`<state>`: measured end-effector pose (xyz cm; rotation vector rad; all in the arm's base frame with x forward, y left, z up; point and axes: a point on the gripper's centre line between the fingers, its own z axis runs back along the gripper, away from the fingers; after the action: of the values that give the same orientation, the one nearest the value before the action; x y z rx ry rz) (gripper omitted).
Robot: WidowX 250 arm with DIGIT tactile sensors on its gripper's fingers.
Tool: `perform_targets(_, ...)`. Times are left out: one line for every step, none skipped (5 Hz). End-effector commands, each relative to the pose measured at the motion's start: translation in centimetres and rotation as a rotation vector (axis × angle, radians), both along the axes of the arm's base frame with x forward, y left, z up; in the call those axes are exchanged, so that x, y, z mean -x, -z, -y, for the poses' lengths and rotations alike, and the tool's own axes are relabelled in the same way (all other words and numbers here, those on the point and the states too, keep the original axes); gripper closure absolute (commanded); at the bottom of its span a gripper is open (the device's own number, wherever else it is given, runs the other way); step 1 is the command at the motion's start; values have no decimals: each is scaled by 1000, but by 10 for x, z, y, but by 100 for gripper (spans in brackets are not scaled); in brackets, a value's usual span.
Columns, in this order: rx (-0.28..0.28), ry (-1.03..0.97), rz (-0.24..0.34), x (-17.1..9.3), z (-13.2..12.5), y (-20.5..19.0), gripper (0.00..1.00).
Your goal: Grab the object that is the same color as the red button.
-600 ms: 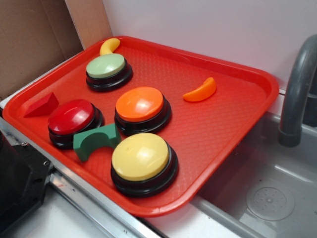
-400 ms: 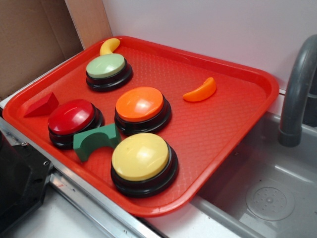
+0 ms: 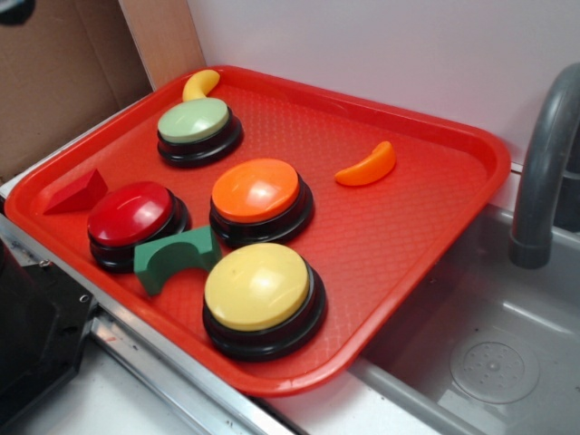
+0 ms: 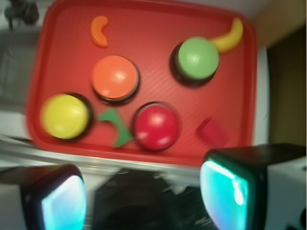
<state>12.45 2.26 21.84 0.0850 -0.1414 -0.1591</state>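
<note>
Red textured plastic fills the scene: a big rectangular serving tray [image 3: 426,217] sits on the counter beside a grey sink basin [image 3: 489,353] and its curved grey faucet [image 3: 544,163]. Near the tray's left edge lies the small matte red wedge block [image 3: 77,192], flat on the tray and just beside the large glossy red dome button on its black round base [image 3: 133,217], close but apart from it. Touching the front of that red button is a green arch block [image 3: 175,258], and next to that comes the yellow-domed button [image 3: 261,292]. Centre tray holds the orange-domed button [image 3: 258,195], with a pale green-domed button [image 3: 197,127] behind it and a yellow crescent piece [image 3: 200,84] at the far rim. An orange crescent piece [image 3: 367,168] lies alone toward the right. From the blurry wrist view, the gripper [image 4: 144,196] hangs high above the near edge of the tray, its two fingers [image 4: 225,189] spread wide with nothing between them, well apart from the red wedge.
</note>
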Motion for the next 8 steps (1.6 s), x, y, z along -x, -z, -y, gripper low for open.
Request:
perform_targets(-157, 340, 92, -21, -66, 33, 0)
perform_targets(-174, 438, 58, -23, -89, 60, 0)
perform_targets(-163, 521, -12, -28, -100, 89, 0)
perform_targets(-142, 602, -95, -30, -108, 114, 0)
perform_targets(-174, 624, -149, -33, -102, 142, 0)
perform_targets(-191, 647, -193, -32, -96, 160, 0)
perform_targets(-229, 623, -191, -35, -98, 170, 0)
perform_targets(-247, 607, -193, -46, -101, 181, 0)
